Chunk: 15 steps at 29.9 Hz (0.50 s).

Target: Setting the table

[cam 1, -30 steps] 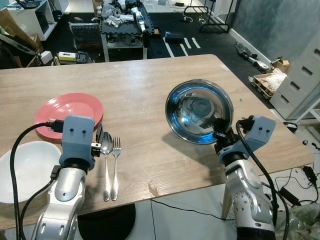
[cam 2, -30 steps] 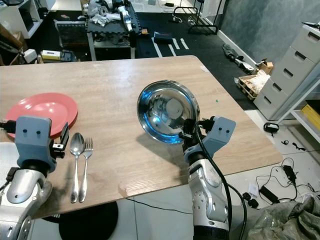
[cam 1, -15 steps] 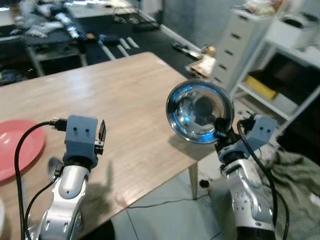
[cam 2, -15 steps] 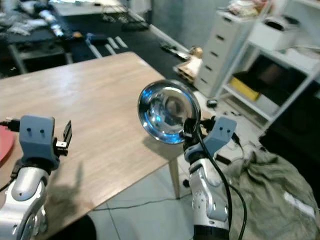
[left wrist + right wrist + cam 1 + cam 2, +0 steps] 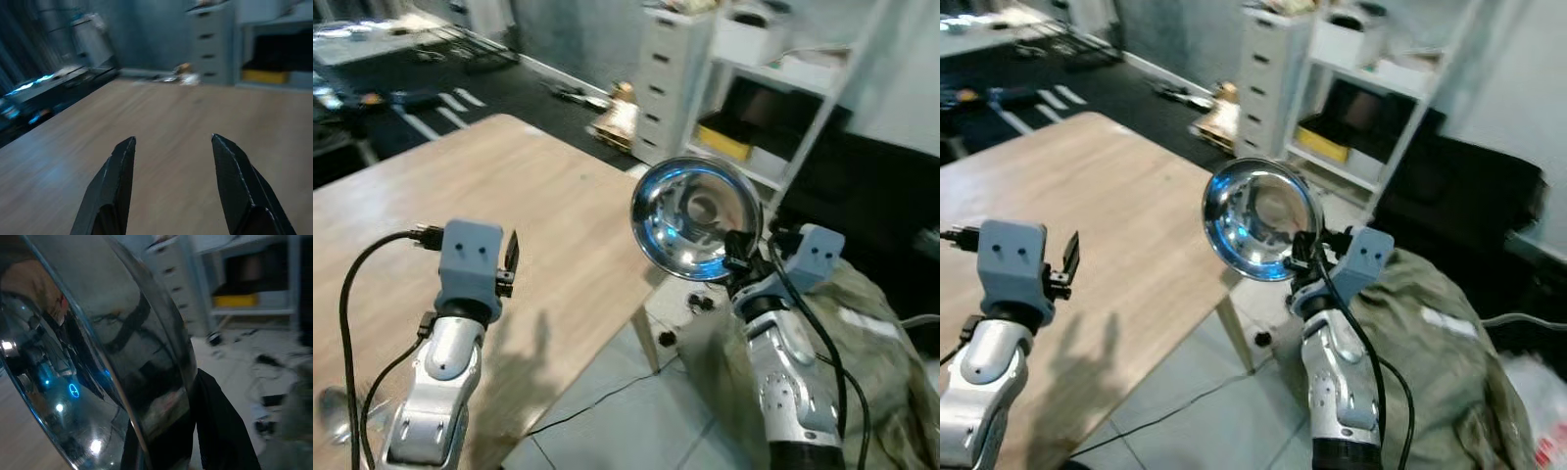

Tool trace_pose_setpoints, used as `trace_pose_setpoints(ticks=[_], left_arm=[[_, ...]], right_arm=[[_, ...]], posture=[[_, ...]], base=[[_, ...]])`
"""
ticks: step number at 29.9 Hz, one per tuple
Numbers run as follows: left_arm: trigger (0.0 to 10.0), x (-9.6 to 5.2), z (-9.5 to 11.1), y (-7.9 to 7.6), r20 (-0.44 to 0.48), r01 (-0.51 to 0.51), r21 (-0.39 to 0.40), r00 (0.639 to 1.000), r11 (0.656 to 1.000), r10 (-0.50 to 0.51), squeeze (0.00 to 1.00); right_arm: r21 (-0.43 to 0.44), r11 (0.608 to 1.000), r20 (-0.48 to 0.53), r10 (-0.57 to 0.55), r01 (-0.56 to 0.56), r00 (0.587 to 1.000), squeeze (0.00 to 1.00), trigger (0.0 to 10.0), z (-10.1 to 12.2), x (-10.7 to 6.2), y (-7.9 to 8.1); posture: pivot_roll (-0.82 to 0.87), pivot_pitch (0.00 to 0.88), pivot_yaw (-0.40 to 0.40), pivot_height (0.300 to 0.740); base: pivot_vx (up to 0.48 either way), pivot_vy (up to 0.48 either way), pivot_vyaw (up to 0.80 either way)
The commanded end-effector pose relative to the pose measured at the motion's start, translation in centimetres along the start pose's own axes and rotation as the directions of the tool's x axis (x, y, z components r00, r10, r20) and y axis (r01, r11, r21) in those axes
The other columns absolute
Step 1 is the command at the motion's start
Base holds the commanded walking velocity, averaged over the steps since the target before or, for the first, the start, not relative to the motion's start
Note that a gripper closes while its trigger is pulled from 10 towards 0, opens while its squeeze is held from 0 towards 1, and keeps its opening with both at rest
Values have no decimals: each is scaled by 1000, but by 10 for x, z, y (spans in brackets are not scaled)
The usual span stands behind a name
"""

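Observation:
A shiny steel bowl (image 5: 693,217) hangs in the air, tipped on edge with its hollow facing me, just past the corner of the wooden table (image 5: 538,186). My right gripper (image 5: 738,258) is shut on the bowl's lower rim; in the right wrist view a black finger (image 5: 215,431) presses against the bowl (image 5: 98,362). My left gripper (image 5: 511,260) hovers above the tabletop, open and holding nothing. The left wrist view shows my left gripper (image 5: 172,141) with its fingers spread over bare wood (image 5: 171,103).
The table's corner (image 5: 644,284) ends beside the bowl, with tiled floor and a cable below. An olive-green cloth heap (image 5: 876,323) lies on the floor under my right arm. A white drawer unit (image 5: 677,69) and a shelf with a yellow box (image 5: 724,147) stand behind.
The camera has swung right, so the plates have slid out of view. The bowl stays in my right gripper, now beyond the table corner. The left gripper remains open.

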<state>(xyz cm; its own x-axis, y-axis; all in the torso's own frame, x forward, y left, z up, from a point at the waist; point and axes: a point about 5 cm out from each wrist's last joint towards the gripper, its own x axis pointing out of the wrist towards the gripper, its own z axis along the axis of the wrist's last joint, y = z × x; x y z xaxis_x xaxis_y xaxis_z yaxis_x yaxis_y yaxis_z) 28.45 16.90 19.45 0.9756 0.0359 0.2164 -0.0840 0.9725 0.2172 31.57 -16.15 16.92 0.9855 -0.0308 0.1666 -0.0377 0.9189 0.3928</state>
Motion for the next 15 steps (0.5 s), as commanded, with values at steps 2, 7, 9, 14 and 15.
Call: trace_pose_setpoints(ticks=[2, 7, 9, 14, 15], left_arm=[[10000, 0, -3, 1, -4, 5, 11, 1000, 1000, -5, 0], [10000, 4, 2, -3, 23, 48, 13, 999, 999, -48, 0], [10000, 4, 2, -4, 26, 58, 15, 998, 998, -59, 0], [10000, 1, -3, -11, 1, 114, -12, 993, 993, -114, 0], [10000, 0, -4, -13, -3, 126, -14, 992, 992, -126, 0]], right_arm=[[15, 1000, 32, 7, -7, 999, 0, 10000, 3, -1, 3], [6, 1000, 37, -1, 0, 999, 0, 10000, 5, -2, 0], [1, 1000, 37, -1, 1, 999, 0, 10000, 5, -3, 0], [-52, 999, 27, -2, 3, 1000, 0, 10000, 2, -8, -4], [-60, 998, 23, -2, 4, 1000, 0, 10000, 1, -9, -5]], posture=[[35, 12, 76, 740], [34, 9, 78, 740], [34, 8, 77, 740], [26, 10, 78, 740], [24, 13, 77, 740]], base=[[0, 0, -800], [0, 0, -800], [0, 0, -800], [0, 0, -800], [0, 0, -800]])
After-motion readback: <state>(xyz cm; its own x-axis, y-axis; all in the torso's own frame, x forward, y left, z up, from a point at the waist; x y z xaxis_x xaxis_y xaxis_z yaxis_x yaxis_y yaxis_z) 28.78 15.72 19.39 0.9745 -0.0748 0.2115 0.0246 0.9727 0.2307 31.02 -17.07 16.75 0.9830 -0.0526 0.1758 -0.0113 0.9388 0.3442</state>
